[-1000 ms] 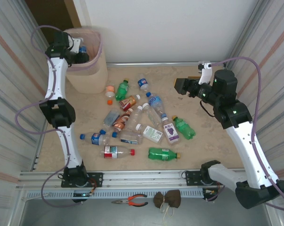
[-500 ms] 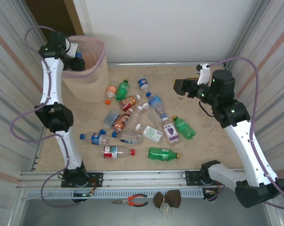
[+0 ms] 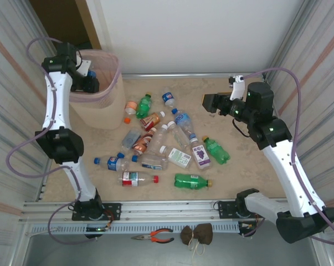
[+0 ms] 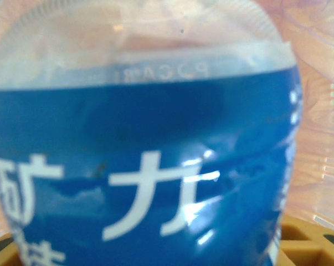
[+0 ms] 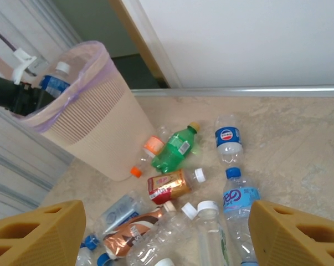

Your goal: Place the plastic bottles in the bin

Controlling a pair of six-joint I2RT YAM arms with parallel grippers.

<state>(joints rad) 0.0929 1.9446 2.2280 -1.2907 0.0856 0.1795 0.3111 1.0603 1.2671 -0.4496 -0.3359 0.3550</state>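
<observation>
Left jaws clamped on a blue-labelled bottle (image 5: 55, 83) at the rim of the bin (image 3: 103, 108), upper left of the overhead frame.
My right jaws hang wide apart and empty above the worktop (image 3: 239, 177) at centre right. The other plastic bottles (image 3: 191, 180) lie loose in the middle of the frame, just right of the bin. In my left wrist view the held bottle's blue label with white characters sits close up, with the pink liner (image 4: 322, 111) behind it.
</observation>
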